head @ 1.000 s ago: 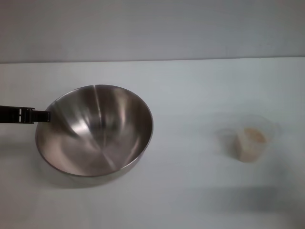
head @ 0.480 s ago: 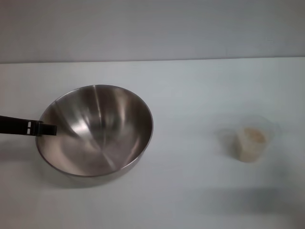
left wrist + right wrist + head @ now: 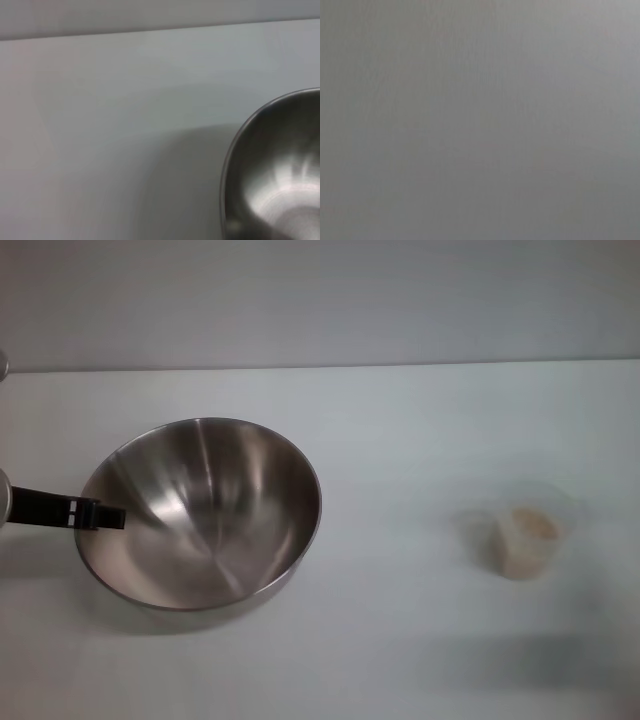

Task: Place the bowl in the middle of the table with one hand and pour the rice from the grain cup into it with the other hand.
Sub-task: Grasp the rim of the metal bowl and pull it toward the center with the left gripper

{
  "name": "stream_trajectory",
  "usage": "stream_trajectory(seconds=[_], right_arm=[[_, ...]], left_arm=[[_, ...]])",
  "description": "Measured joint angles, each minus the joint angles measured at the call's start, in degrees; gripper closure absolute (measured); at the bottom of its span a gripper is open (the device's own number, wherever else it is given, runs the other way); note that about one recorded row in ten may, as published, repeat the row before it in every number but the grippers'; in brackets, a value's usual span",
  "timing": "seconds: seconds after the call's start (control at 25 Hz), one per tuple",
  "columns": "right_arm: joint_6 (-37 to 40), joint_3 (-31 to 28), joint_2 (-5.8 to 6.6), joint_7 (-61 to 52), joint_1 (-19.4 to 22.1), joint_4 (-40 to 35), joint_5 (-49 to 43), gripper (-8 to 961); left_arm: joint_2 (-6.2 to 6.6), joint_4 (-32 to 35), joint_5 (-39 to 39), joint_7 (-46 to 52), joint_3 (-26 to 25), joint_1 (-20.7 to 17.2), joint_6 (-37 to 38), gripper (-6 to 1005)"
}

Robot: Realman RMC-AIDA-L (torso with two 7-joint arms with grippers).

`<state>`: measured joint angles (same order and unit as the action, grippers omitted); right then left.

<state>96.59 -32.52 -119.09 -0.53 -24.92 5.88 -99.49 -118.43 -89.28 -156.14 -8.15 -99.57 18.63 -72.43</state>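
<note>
My left gripper (image 3: 100,515), grip unclear, sits at nine o'clock on the shiny steel bowl (image 3: 215,525); I risk it slipping across the white worktop (image 3: 400,420).

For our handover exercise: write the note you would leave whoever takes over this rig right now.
Left gripper: at the bowl's left rim, one dark finger reaching over it; grip unclear.
Right gripper: out of sight.
Bowl: on the table, left of the middle, empty.
Cup: upright on the right, rice inside.
Done: nothing finished.
Left: bring the bowl to the middle, then pour the rice in with the right arm.
</note>
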Motion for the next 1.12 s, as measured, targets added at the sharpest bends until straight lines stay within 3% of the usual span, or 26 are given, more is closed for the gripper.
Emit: stream_trajectory(seconds=[0.08,0.2,0.64,0.84,1.12], right_arm=[[0.01,0.0,0.0,0.0,0.1,0.06,0.0,422],[0.02,0.0,0.0,0.0,0.17,0.09,0.0,422],[0.29,0.0,0.0,0.0,0.41,0.2,0.0,422],[0.68,0.0,0.0,-0.01,0.41,0.18,0.0,422],[0.71,0.0,0.0,-0.03,0.4,0.18,0.0,423]], left_arm=[[0.01,0.32,-0.01,0.02,0.0,0.22,0.0,194],[0.03,0.21,-0.03,0.06,0.04,0.33,-0.08,391],[0.13,-0.11,-0.61,-0.13,0.08,0.72,-0.36,620],[0.07,-0.16,-2.62,-0.13,0.83,1.08,-0.46,794],[0.04,0.33,-3.57,-0.15,1.71,1.88,-0.61,812]])
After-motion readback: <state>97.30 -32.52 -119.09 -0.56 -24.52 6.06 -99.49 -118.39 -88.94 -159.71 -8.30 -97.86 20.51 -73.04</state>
